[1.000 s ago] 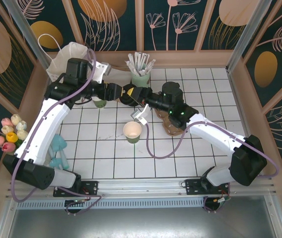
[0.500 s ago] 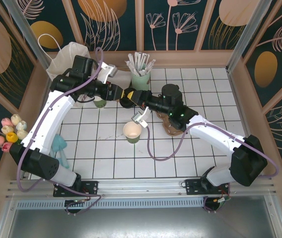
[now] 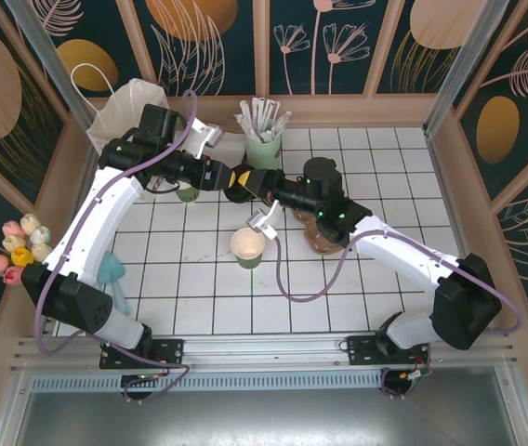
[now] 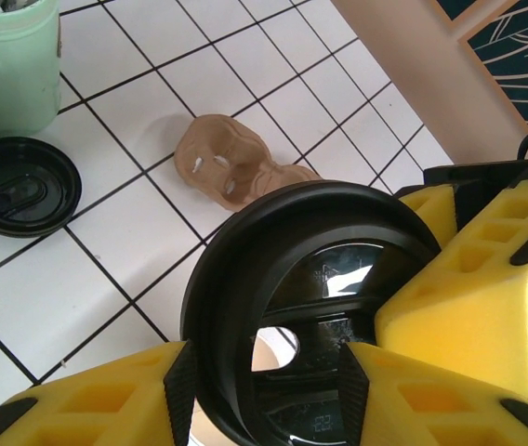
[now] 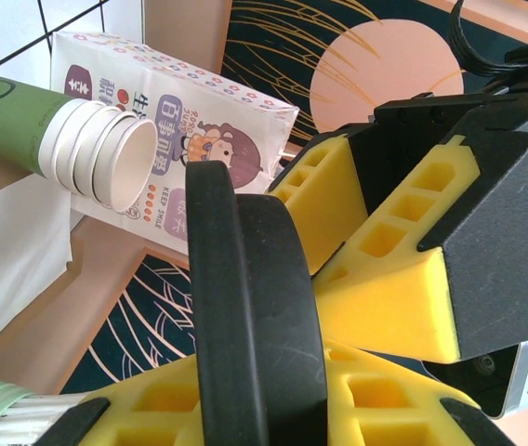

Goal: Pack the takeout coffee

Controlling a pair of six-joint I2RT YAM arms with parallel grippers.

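The takeout coffee's black lid [image 3: 240, 178] hangs in the air above the back of the table, held by my right gripper alone. My left gripper [image 3: 230, 177] comes in from the left and is part open around the lid [image 4: 310, 307], its ribbed pads not yet shut on it. From the right, my right gripper [image 3: 251, 180] is shut on the same lid [image 5: 255, 316], which stands edge-on between its yellow fingers [image 5: 259, 409]. The green-sided cup [image 3: 248, 246] stands open and upright on the tiles, in front of and below the grippers.
A mint holder of white sticks [image 3: 264, 139] stands just behind the grippers. A second black lid [image 4: 18, 186] lies beside it. A brown pulp carrier [image 3: 318, 237] is right of the cup. Stacked cups [image 5: 78, 149], a carton [image 5: 180, 121] and a white bag [image 3: 129, 107] are at back left.
My left gripper's jaws have narrowed around the lid that the right gripper holds. The left arm's elbow has swung back and right; the right arm has stayed put.
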